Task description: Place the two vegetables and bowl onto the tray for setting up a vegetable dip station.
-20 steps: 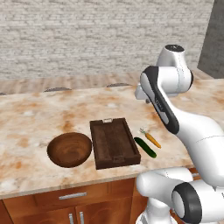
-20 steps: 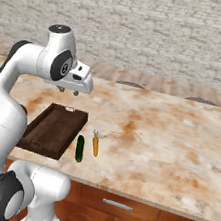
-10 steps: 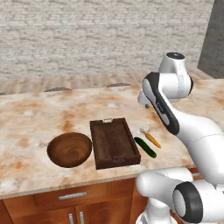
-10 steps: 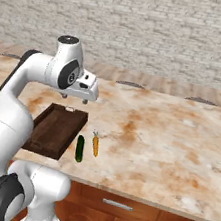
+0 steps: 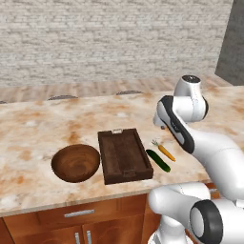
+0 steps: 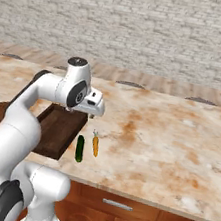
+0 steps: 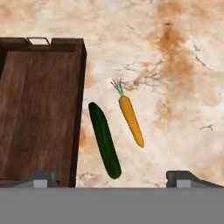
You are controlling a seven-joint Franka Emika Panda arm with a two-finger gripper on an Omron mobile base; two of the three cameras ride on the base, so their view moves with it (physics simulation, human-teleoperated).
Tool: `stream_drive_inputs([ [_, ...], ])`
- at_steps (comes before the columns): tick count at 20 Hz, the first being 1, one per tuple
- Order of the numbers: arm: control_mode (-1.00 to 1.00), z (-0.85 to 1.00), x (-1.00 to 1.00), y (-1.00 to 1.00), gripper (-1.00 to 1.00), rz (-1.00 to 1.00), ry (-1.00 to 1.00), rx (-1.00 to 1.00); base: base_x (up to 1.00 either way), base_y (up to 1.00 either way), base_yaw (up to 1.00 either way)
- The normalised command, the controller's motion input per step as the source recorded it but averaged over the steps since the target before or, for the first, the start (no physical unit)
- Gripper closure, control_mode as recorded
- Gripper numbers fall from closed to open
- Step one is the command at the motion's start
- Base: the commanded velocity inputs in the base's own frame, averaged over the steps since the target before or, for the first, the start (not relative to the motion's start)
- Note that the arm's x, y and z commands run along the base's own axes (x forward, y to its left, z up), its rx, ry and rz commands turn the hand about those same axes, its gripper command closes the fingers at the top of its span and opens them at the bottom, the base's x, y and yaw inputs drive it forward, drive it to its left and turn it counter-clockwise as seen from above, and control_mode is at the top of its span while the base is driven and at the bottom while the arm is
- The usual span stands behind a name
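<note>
Hanging above the desk [image 5: 43, 119], the claw [image 7: 111, 177] points down at the two vegetables. Its two tips sit far apart at the bottom of the hand view, so the claw is open and holds nothing.

Nothing is on the tray [image 5: 125, 156] yet. So I think this is the first step: going for a vegetable. The tray lies near the front edge of the desk, with its short ends toward the front and the back wall. The bowl [image 5: 76, 162] sits just beside the tray's left long side, still on the desk.

The cucumber [image 7: 104, 139] and the carrot [image 7: 131, 120] lie side by side on the desk, just beside the tray's right long side. The cucumber is the one closer to the tray. They do not touch each other. The carrot's green tip points toward the back of the desk.

In the hand view both vegetables lie between the two claw tips, with the cucumber's near end a little left of the middle. The claw looks well above them.

Next, I think the claw must go down over one vegetable and close across its thin side. Being so close together, the other vegetable could get bumped.
</note>
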Motion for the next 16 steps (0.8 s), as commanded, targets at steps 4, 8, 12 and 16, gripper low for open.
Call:
stream_drive_inputs([
  [4, -1.0, -0.74, 0.16, -0.17, -1.0, 0.0, 0.0, 0.0, 0.0, 0.0, 0.0],
  [8, -1.0, -0.53, 0.17, -0.23, -1.0, 0.0, 0.0, 0.0, 0.0, 0.0, 0.0],
  [12, -1.0, -0.47, 0.17, -0.24, -1.0, 0.03, 0.01, 0.0, 0.0, 0.0, 0.0],
  [16, -1.0, -0.29, 0.29, -0.1, -1.0, 0.0, 0.0, 0.0, 0.0, 0.0, 0.0],
])
